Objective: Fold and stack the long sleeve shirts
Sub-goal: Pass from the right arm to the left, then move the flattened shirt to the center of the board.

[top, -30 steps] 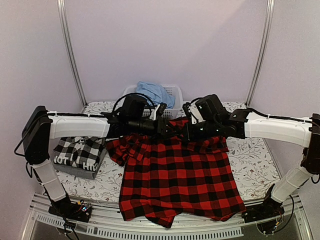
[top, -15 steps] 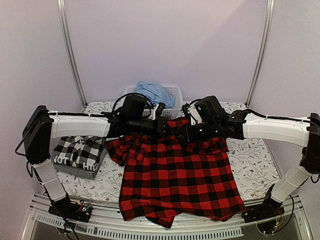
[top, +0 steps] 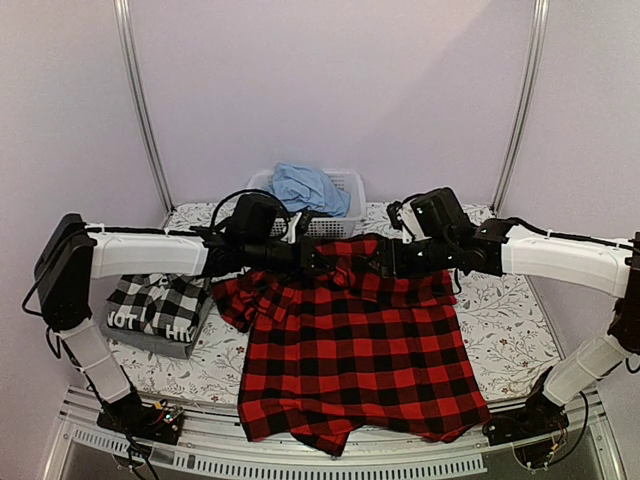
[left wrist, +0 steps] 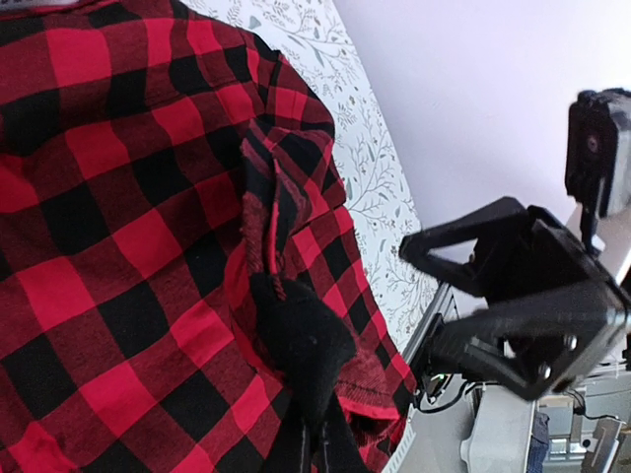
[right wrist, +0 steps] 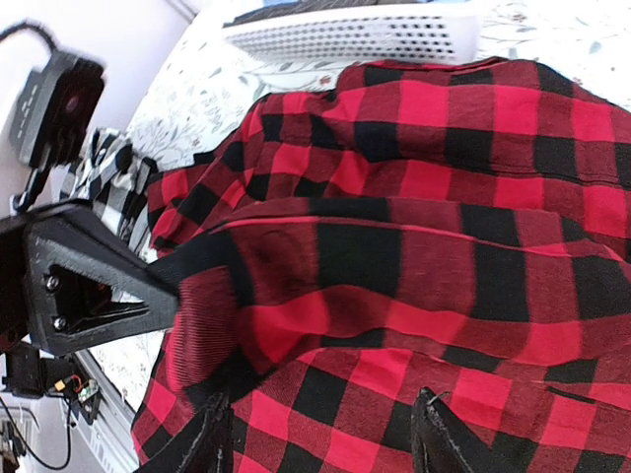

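Observation:
The red-and-black flannel shirt (top: 365,345) lies spread across the middle of the table, its hem hanging over the front edge. My left gripper (top: 322,258) is shut on a raised fold of the flannel (left wrist: 128,246) near the collar; the left wrist view shows the left gripper (left wrist: 291,330) pinching that ridge. My right gripper (top: 386,264) hovers just right of it, open, with its fingers (right wrist: 212,439) wide apart over flat flannel (right wrist: 473,197) and nothing between them. Another shirt, black-and-white check (top: 158,298), lies folded at the left on a dark grey lettered shirt (top: 150,332).
A white basket (top: 345,190) with blue cloth (top: 308,186) stands at the back centre. A floral sheet (top: 510,320) covers the table. Metal posts rise at the back left (top: 140,110) and back right (top: 520,110). Both arms stretch low across the table's middle.
My right gripper has opened, let go of the flannel and drawn back to the right. The left gripper has shut on the fold near the collar and shifted slightly left.

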`<action>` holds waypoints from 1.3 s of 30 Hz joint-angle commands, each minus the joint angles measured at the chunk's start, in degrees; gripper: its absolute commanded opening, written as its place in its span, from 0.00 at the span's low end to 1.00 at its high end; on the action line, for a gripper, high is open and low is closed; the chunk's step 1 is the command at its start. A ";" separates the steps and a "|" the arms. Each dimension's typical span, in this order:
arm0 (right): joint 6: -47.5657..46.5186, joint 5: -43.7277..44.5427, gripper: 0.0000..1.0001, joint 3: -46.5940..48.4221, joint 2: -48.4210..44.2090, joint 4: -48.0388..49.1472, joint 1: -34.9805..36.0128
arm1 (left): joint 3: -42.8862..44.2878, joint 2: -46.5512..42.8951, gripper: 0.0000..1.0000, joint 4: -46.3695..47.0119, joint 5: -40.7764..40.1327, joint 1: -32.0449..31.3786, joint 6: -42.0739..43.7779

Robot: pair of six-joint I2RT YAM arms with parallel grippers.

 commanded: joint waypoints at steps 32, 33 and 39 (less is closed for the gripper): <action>-14.74 1.26 0.64 23.41 32.20 1.86 -24.04 | -13.16 -19.48 0.00 -13.42 -1.54 2.68 3.06; -14.68 1.24 0.64 23.44 32.68 1.89 -24.43 | -13.22 -19.86 0.00 -13.74 -1.71 2.63 3.04; -14.40 1.20 0.60 23.76 35.79 1.65 -27.20 | -13.22 -21.32 0.00 -15.25 -2.19 2.67 3.32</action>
